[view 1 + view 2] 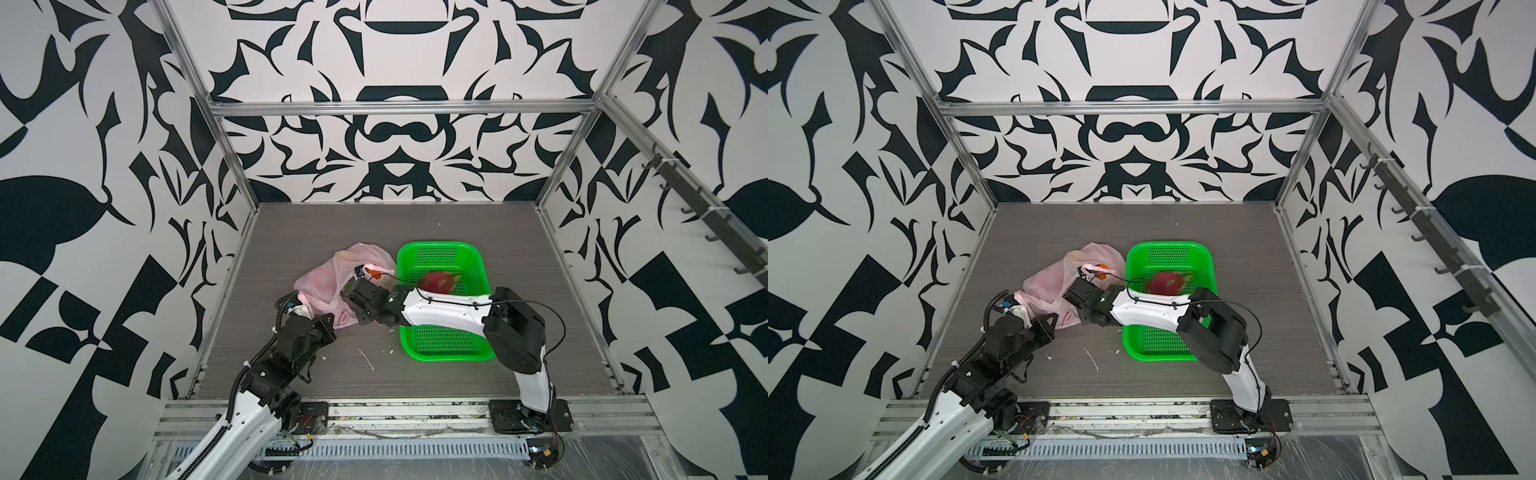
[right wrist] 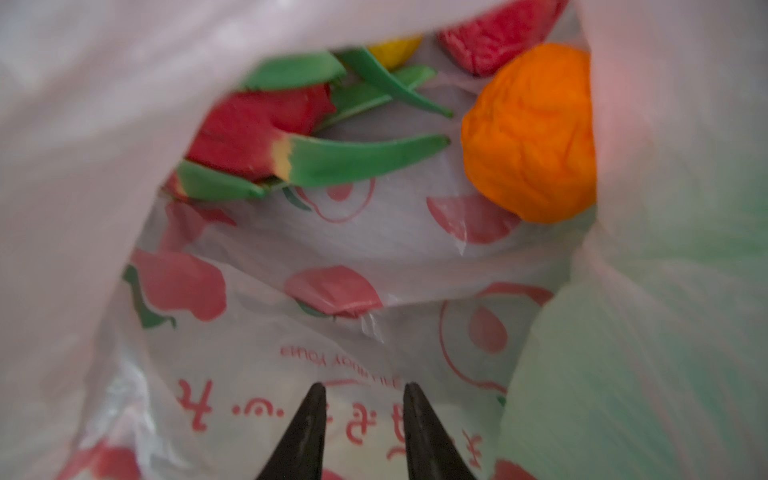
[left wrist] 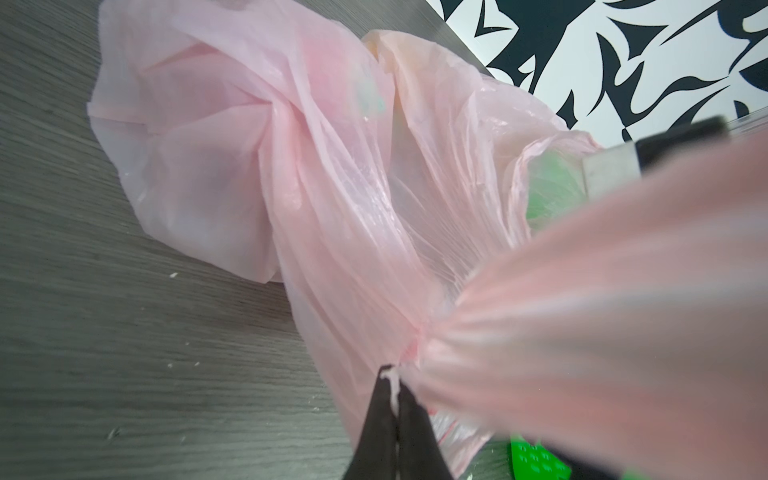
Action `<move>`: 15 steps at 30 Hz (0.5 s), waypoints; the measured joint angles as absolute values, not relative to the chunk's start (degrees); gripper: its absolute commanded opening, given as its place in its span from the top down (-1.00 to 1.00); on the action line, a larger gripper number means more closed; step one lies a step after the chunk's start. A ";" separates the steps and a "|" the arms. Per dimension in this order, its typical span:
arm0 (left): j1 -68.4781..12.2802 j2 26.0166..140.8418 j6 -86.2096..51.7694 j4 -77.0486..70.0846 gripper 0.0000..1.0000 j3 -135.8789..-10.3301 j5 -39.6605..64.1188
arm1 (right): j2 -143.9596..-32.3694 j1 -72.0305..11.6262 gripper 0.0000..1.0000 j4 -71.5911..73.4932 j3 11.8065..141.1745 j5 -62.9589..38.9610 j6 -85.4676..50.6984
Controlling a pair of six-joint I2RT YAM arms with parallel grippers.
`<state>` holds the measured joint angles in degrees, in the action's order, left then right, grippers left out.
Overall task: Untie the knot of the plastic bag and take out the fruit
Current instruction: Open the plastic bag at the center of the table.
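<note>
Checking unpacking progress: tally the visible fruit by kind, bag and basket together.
Dragon fruit: 2, one in the green basket, one in the plastic bag
Orange ball: 1
Red bumpy ball: 1
Yellow ball: 1
Total: 5

plastic bag (image 1: 328,282): pink, crumpled, mouth open, on worktop (image 1: 540,257)
inside: dragon fruit (image 2: 257,133), orange ball (image 2: 532,133), red ball (image 2: 494,37), yellow ball (image 2: 392,48)
green basket (image 1: 436,246): second dragon fruit (image 1: 438,281)

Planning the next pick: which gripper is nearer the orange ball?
Right. The right gripper is inside the bag, the orange ball just ahead of its open fingers. The left gripper pinches the bag's plastic from outside.
</note>
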<state>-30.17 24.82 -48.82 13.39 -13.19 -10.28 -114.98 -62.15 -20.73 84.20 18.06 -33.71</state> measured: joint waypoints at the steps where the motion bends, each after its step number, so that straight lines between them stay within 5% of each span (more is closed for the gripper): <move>1: -30.17 24.82 -48.86 13.39 1.00 -13.15 -10.26 | -114.67 -62.22 0.30 -20.69 83.92 18.46 -34.13; 15: -30.17 24.75 -49.36 13.06 1.00 -13.10 -8.73 | -112.05 -61.98 0.17 -18.15 84.18 24.36 -37.23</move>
<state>-30.17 24.75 -49.36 13.06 -13.10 -8.73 -112.05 -61.98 -18.15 84.18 24.36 -37.23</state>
